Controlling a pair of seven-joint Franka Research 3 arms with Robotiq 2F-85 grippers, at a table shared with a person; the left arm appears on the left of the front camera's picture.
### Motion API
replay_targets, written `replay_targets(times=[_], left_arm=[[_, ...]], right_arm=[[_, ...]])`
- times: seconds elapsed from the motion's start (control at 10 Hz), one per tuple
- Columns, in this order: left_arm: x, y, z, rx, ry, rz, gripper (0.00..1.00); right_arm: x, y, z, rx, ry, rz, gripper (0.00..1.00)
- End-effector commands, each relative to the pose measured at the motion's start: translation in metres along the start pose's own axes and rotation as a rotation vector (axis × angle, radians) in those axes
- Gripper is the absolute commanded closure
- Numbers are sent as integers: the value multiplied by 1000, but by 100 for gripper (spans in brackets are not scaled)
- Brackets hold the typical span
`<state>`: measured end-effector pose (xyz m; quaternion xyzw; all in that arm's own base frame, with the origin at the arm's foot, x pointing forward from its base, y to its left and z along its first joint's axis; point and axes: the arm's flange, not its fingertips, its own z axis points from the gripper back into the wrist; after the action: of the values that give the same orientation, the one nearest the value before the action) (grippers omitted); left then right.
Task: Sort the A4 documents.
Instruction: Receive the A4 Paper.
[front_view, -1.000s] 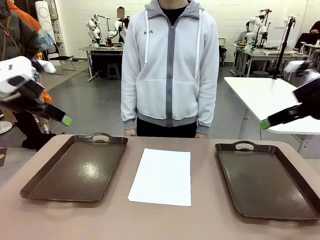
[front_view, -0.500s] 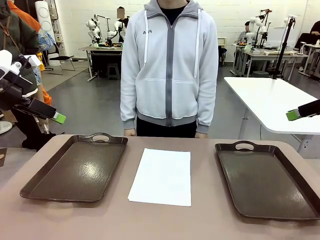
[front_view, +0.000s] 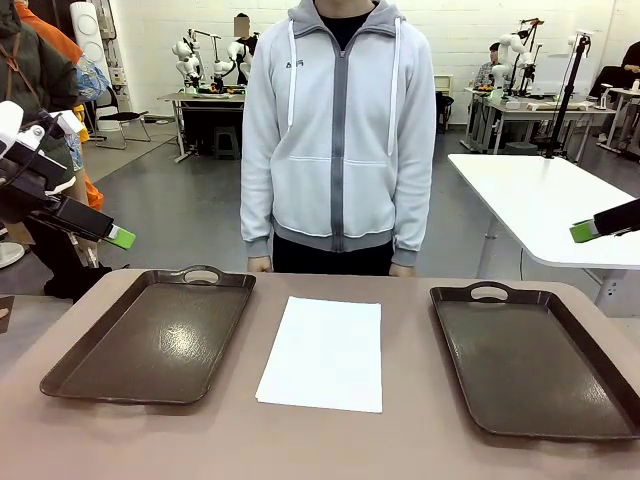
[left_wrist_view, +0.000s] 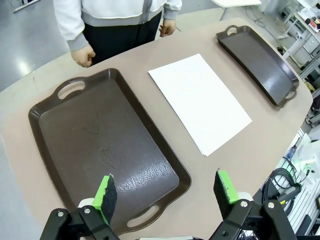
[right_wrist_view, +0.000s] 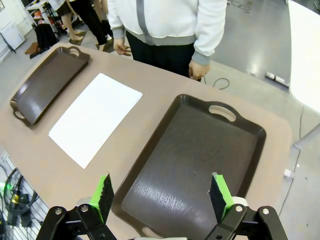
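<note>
A stack of white A4 documents (front_view: 325, 350) lies flat in the middle of the brown table, between two dark brown trays. The left wrist view has the same sheets (left_wrist_view: 200, 102) right of the near tray, and the right wrist view has them (right_wrist_view: 95, 117) left of the near tray. My left gripper (front_view: 118, 237) hovers high off the table's left side, open and empty (left_wrist_view: 165, 189). High off the right side, my right gripper (front_view: 582, 231) is also open and empty (right_wrist_view: 161, 191).
An empty handled tray (front_view: 150, 340) sits left of the paper and another (front_view: 530, 360) sits to its right. A person in a grey hoodie stands at the far edge, hands (front_view: 260, 264) hanging by the table. A white table (front_view: 540, 200) stands behind on the right.
Both arms have drawn back outward and slightly up, the right one almost out of the front view. In the last half second they hardly moved. Paper and trays are unchanged.
</note>
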<state>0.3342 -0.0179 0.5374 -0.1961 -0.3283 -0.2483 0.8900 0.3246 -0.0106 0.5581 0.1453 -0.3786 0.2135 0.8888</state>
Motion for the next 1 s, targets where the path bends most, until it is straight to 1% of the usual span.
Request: replay_targets(times=[0.0,0.1,0.2,0.3,0.9], left_arm=[[-32,-10,-10,-41,-22,-20,0],[-32,-11,-11,-41,-21,-19,0],[-31,-9,-12,-59,-9,8,0],[0,0,0,-7,-4,3,0],[0,0,0,-7,-4,3,0]], right_arm=[[-73,22,-20,19,-7,8,0],[-73,23,-20,18,-3,11,0],[-71,21,-23,7,12,-25,0],[0,0,-1,0,3,-1,0],[0,0,-1,0,3,-1,0]])
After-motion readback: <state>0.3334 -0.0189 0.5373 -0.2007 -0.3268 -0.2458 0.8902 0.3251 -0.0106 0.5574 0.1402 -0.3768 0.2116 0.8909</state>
